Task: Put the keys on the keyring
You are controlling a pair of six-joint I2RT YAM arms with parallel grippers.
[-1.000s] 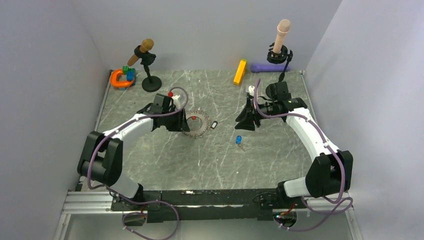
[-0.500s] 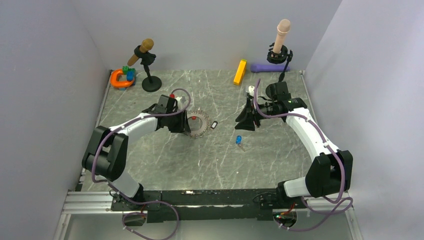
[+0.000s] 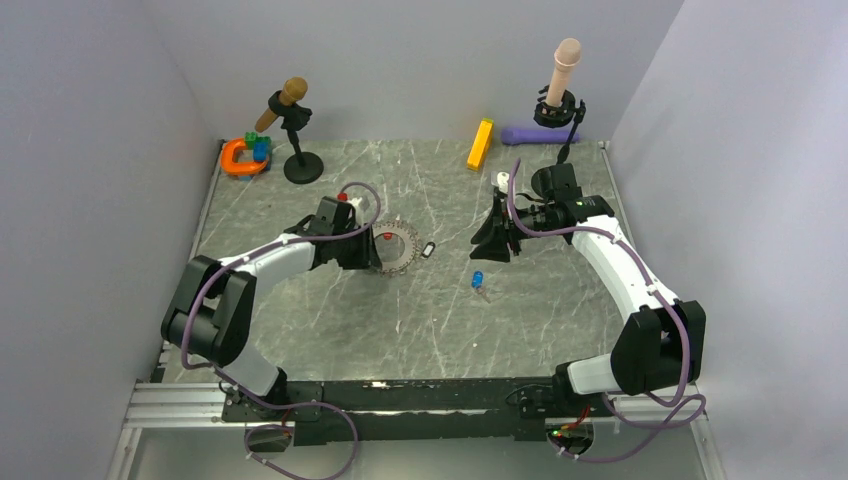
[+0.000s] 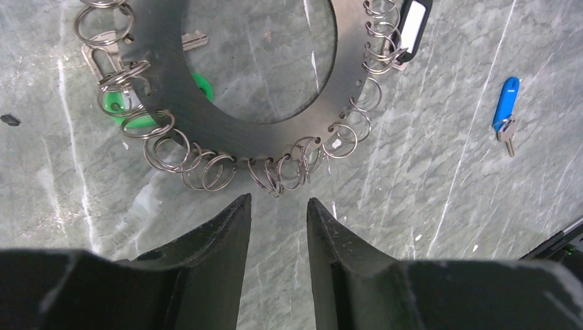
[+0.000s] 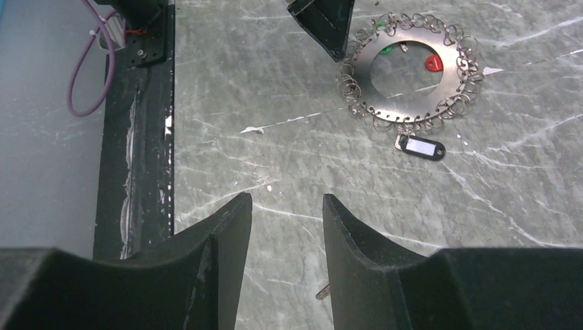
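The keyring [image 3: 399, 248] is a flat grey ring fringed with wire loops, lying at mid-table. A red key [image 3: 386, 237] shows in its hole, and a green key [image 4: 121, 106] lies partly under its rim. A black-framed tag [image 3: 428, 249] lies at its right edge. A blue key [image 3: 478, 281] lies loose on the table to the right. My left gripper [image 3: 368, 248] is low at the ring's left edge, open and empty, its tips just short of the loops [image 4: 278, 199]. My right gripper [image 3: 493, 240] hovers open and empty, right of the ring [image 5: 287, 196].
At the back left sit an orange C-shaped toy [image 3: 240, 157] and a microphone stand [image 3: 300, 165]. A yellow block [image 3: 481, 144], a purple object [image 3: 540, 134] and a stand holding a beige cylinder [image 3: 560, 100] line the back right. Grey walls enclose three sides.
My left arm has shifted slightly nearer and lower beside the ring, its jaws a little narrower. The right arm, ring and keys have not moved.
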